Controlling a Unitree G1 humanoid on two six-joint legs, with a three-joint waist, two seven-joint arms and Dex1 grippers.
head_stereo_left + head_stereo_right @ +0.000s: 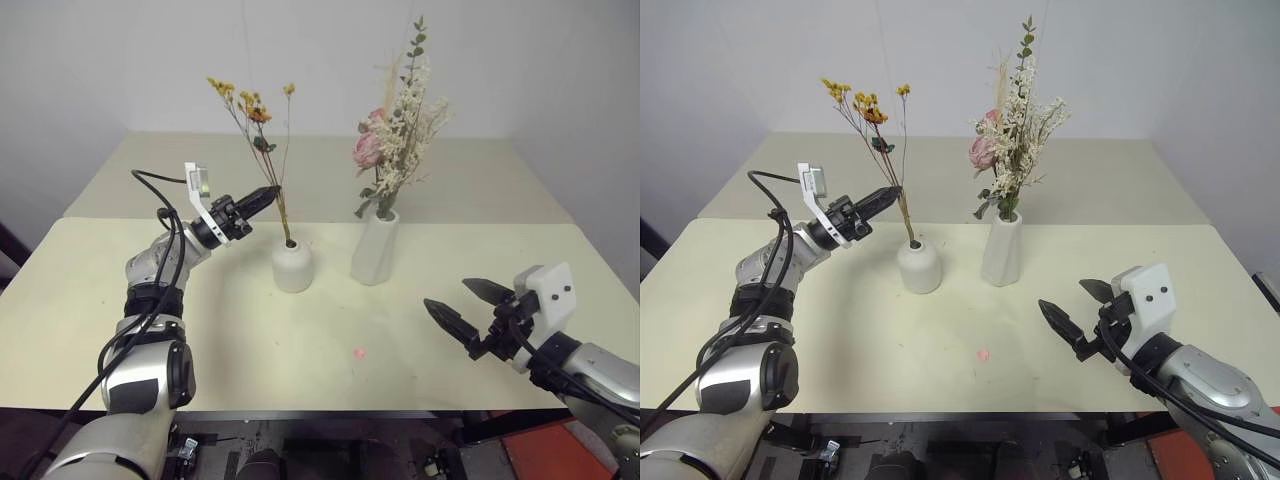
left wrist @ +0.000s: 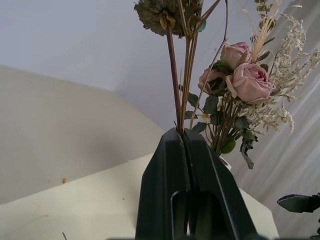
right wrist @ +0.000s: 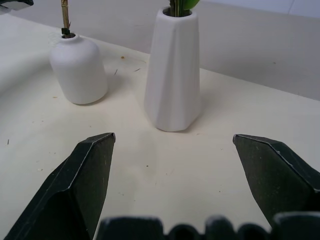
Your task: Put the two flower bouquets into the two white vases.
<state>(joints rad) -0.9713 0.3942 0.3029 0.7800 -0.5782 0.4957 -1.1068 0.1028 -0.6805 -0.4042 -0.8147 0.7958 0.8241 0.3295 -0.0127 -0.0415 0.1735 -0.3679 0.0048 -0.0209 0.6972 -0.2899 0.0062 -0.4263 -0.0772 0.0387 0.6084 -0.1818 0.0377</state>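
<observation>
Now left claw [image 1: 272, 192] pinches wiry dried stems [image 1: 283, 205] in squat vase [image 1: 292, 266]; right claw [image 1: 468, 307] gapes.

You see two pale cream tables [image 1: 250, 340], one pushed behind the other [image 1: 470, 170], before plain white walls [image 1: 120, 60] that meet in a corner; light is soft and even.

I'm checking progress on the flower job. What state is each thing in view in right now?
Tall, slanted white vase: upright, holding the large pink-rose bouquet.
Short, rounded white vase: upright, the stems of the small yellow-orange dried bunch reaching into its top hole.
Small bunch: not released yet.
Left gripper: shut on the thin stems.
Right gripper: open, empty, above the cream table.
</observation>
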